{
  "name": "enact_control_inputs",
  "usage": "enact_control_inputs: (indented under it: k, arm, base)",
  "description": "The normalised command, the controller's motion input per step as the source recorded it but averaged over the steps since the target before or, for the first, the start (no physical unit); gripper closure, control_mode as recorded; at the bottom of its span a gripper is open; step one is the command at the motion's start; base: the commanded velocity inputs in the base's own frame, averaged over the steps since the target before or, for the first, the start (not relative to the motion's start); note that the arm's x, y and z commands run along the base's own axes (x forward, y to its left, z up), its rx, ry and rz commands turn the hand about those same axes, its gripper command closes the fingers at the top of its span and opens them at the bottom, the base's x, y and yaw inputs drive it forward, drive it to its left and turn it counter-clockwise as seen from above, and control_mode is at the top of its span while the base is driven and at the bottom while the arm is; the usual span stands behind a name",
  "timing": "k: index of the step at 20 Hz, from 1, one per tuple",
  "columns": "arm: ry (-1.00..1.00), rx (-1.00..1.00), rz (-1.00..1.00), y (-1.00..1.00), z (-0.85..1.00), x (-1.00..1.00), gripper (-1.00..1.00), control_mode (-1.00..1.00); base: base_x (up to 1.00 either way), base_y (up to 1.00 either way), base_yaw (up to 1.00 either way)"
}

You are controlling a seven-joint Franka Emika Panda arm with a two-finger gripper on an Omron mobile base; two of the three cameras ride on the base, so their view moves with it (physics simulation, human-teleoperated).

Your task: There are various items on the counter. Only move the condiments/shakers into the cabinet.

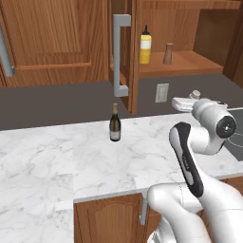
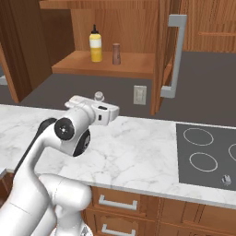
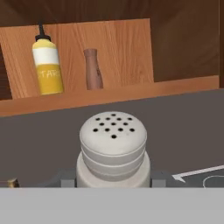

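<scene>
Two condiments on cabinet shelf (image 2: 138, 69): yellow bottle (image 2: 95, 44), brown shaker (image 2: 116, 54) | jaws of gripper (image 3: 113, 181) clamped on grey shaker (image 3: 113, 148) | wine bottle (image 1: 115, 123) on counter (image 1: 57, 152)

Wine bottle (image 1: 115, 123) on counter (image 1: 57, 152) (marble)
</scene>
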Motion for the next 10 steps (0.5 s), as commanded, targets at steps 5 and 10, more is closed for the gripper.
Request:
enact_control_inputs:
  k: [5,10]
  arm:
    - [0.02,0.0,0.0,-0.31,1.0,-0.87,1.0,-1.0]
    - [0.16,0.0,0.0,-0.2,1.0,-0.46,1.0,-1.0]
  base:
    - [0.0,0.0,0.0]
    - [0.0,0.0,0.0]
